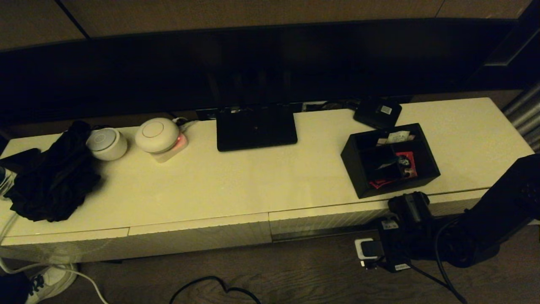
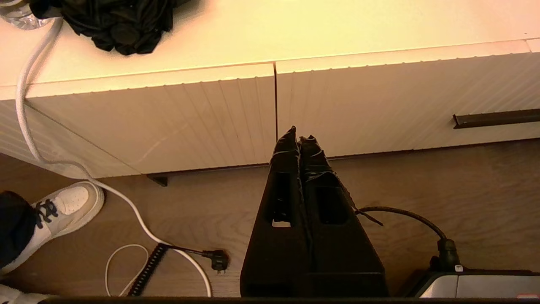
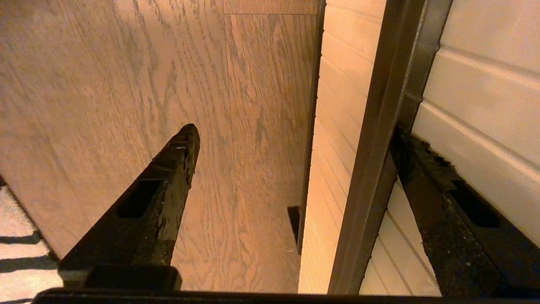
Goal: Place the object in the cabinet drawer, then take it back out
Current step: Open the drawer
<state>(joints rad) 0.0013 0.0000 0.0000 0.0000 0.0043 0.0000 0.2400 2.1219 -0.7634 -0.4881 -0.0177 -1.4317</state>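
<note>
right now your right tool [image 3: 295,169] is sitting low in front of the cabinet drawer [image 1: 337,217], its fingers spread wide and holding nothing. in the right wrist view one finger [image 3: 422,169] is lying against the ribbed front behind the dark handle bar [image 3: 371,160], while the other finger [image 3: 177,156] is hanging out over the wooden floor [image 3: 105,84], so the bar is passing between them. that is the relation your next move is turning on: the handle's long axis is running along the drawer front, across the gap of the tool, and a pull would have to come straight back toward the robot.

the drawer is looking shut or very nearly so; no interior is showing in the head view.

the object [image 1: 390,158], the black divided box with red and white packets, is resting on the bench [image 1: 253,177] directly above and slightly behind the right tool, near the bench's front edge, its long axis lying slightly skewed to that edge. the right arm is clearly the nearer one.

your left tool [image 2: 300,137] is idling with fingers pressed together and empty, low before the seam between the two drawer fronts, well apart from the box.

by my reading, you are only at the opening step.
</note>
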